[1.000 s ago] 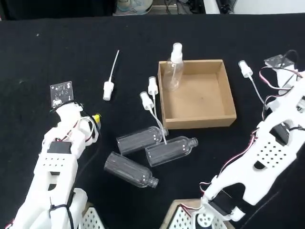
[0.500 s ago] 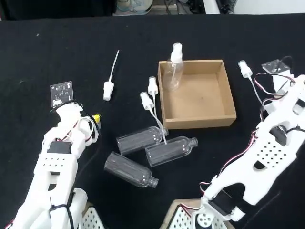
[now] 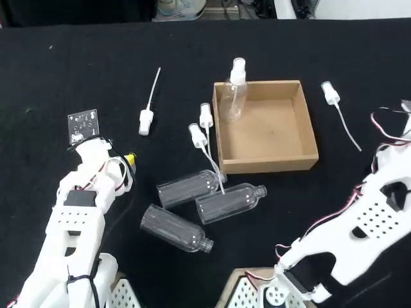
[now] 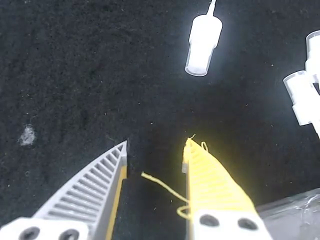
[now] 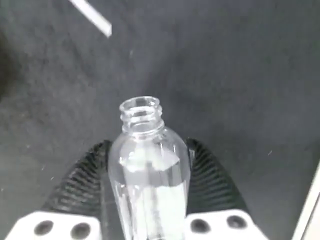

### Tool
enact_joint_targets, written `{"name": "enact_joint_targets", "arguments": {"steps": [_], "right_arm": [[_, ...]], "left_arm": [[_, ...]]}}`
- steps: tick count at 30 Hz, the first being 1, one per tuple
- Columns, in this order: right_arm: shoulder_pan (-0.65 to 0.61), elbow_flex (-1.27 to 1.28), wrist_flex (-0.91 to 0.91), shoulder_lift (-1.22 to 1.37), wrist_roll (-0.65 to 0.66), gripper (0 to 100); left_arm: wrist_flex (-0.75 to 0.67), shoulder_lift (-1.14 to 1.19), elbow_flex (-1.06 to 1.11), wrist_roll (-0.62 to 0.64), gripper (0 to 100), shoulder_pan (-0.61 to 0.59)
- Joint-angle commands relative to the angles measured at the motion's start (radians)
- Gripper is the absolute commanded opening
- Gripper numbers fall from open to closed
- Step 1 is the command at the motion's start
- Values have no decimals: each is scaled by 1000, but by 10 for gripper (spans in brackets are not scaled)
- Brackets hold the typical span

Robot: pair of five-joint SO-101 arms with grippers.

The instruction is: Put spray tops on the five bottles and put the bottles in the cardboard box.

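If clamped, bottle [image 5: 148,172] fills right gripper [image 5: 147,146].

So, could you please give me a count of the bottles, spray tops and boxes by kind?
Topless bottles lying on the table: 3
Topless bottle in the right hand: 1
Bottle with a top fitted, standing in the cardboard box: 1
Loose spray tops: 4
Cardboard box: 1
Total: 10
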Motion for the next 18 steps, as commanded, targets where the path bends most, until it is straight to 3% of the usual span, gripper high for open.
{"name": "enact_joint_targets", "arguments": {"steps": [1, 7, 18], "right_arm": [[43, -10, 20, -84, -15, 11], [89, 74, -130, -91, -12, 11], [127, 91, -129, -91, -18, 11]], "left_arm": [[-20, -20, -12, 6, 181, -4], [-20, -20, -12, 6, 181, -2], [-20, -20, -13, 6, 181, -1]]}}
